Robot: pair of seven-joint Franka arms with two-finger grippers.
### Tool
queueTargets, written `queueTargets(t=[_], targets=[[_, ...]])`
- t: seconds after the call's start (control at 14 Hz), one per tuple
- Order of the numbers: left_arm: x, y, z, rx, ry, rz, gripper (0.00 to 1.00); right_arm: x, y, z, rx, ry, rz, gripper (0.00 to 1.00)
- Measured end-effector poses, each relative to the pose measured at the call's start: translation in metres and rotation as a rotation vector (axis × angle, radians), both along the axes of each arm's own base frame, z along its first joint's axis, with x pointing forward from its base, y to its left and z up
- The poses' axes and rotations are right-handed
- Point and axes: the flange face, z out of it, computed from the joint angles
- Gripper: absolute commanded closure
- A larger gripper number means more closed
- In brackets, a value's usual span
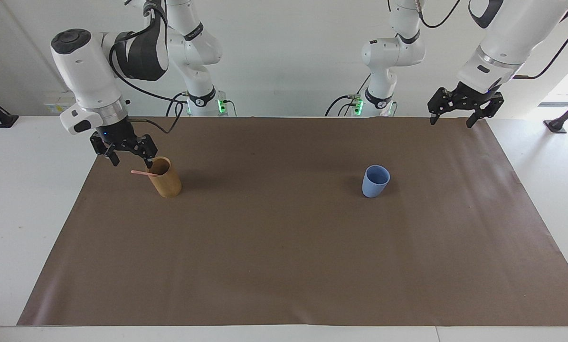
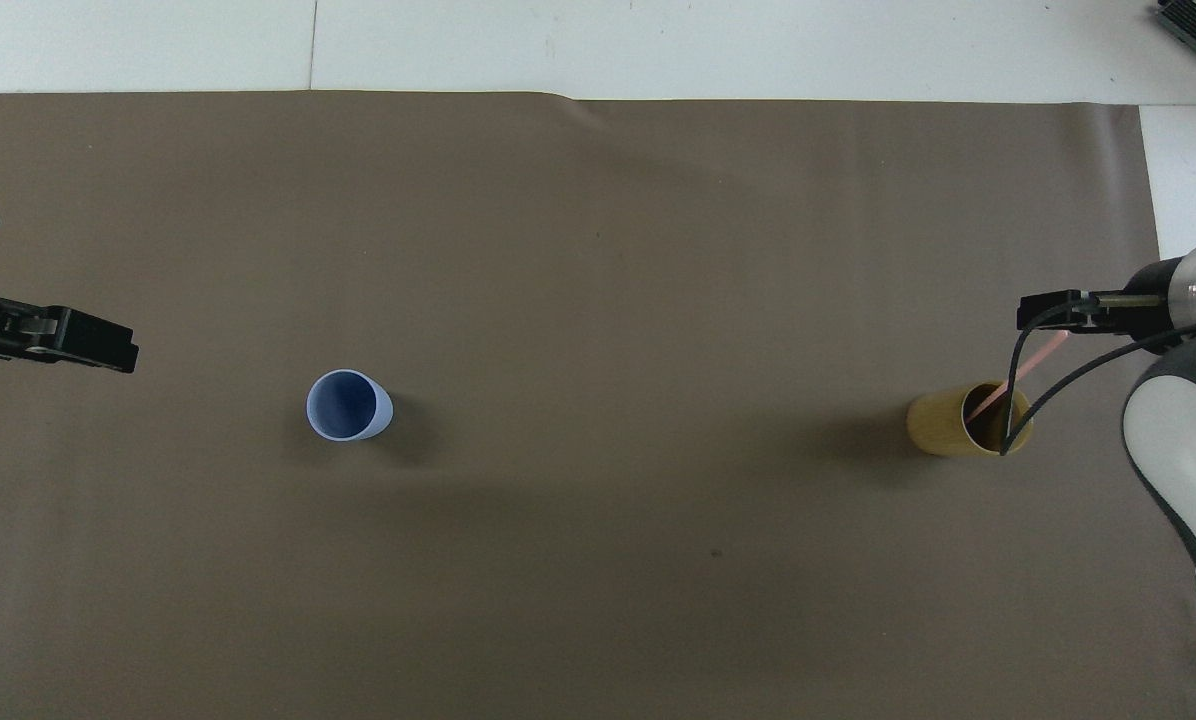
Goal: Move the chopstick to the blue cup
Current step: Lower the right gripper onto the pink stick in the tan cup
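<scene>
Right tool [image 1: 132,160] fingers apart, just above chopstick [image 1: 142,173], which leans in the tan wooden cup [image 1: 165,179] at the right arm's end. Blue cup [image 1: 375,181] well apart. Left tool [image 1: 459,116] apart, waiting over tabletop's left side.

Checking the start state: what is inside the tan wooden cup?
One pink chopstick stands in the tan wooden cup, leaning out over its rim toward the right arm's end of the table. The cup wall hides its lower end and the cup's bottom.
</scene>
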Motion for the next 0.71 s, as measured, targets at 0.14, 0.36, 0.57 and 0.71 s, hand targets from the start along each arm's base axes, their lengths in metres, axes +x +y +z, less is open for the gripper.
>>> queueTargets(t=[0.14, 0.36, 0.57, 0.71], targets=[[0.0, -0.001, 0.0, -0.001, -0.005, -0.001, 0.0, -0.004, -0.012, -0.014, 0.006, 0.023, 0.014, 0.0], [0.001, -0.001, -0.002, -0.001, -0.007, -0.001, 0.0, -0.005, -0.012, -0.021, 0.035, 0.03, 0.017, 0.14], [0.009, -0.001, -0.03, -0.002, -0.013, 0.0, 0.0, -0.004, -0.011, -0.022, 0.037, 0.025, 0.02, 0.15], [0.014, -0.002, -0.07, -0.002, -0.005, 0.0, 0.0, -0.004, -0.011, -0.022, 0.037, 0.021, 0.02, 0.18]])
